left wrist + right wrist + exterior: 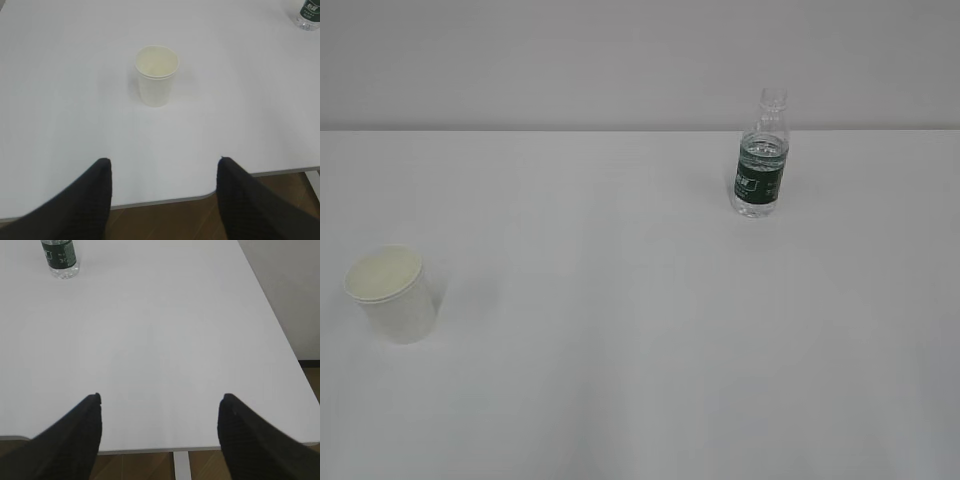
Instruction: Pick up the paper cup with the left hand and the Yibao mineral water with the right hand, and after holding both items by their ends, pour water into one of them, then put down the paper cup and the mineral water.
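Observation:
The white paper cup stands upright at the table's left, cream inside; the left wrist view shows the cup well ahead of my left gripper, which is open and empty over the near table edge. The Yibao mineral water, a clear uncapped bottle with a dark green label, stands upright at the back right. In the right wrist view the bottle is far ahead and to the left of my open, empty right gripper. Neither arm shows in the exterior view.
The white table carries only the cup and bottle. Its near edge and brown floor show below both grippers. A pale wall runs behind the table, and the table's right edge lies beside a wall.

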Available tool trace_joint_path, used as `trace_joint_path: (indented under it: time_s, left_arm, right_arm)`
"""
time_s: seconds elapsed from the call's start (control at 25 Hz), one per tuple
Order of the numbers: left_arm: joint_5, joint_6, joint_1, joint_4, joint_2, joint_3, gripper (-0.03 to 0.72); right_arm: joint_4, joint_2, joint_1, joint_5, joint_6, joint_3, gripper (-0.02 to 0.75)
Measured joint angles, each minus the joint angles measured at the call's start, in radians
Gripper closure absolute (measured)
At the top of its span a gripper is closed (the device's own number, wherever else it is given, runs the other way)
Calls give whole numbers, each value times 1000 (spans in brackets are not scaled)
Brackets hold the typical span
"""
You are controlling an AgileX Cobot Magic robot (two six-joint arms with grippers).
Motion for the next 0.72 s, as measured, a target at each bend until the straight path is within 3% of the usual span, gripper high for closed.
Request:
trace_joint_path:
  time_s: [0.72]
  left_arm:
    - [0, 0, 0, 0, 0, 0, 223]
  right_arm:
    - [0, 0, 0, 0, 0, 0, 188]
